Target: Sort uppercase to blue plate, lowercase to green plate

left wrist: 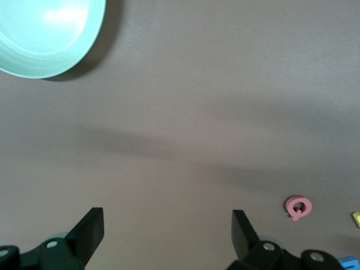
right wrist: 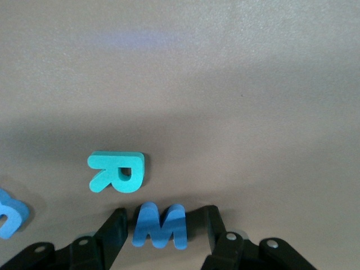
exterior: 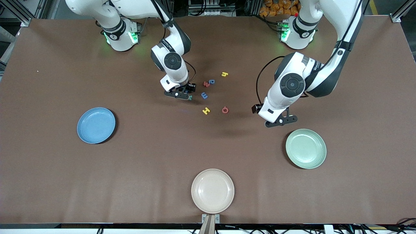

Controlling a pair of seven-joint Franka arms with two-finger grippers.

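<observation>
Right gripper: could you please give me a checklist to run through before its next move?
1. Blue M sits between the jaws of the right gripper: ok.
2. Jaws closed firmly on it: not ok, gaps show on both sides.
3. Teal R clear of the jaws: ok, beside the M but apart.
4. Blue plate free to receive it: ok, nothing on it.
5. Left gripper out of the way: ok, it waits open over the table by the green plate.
</observation>
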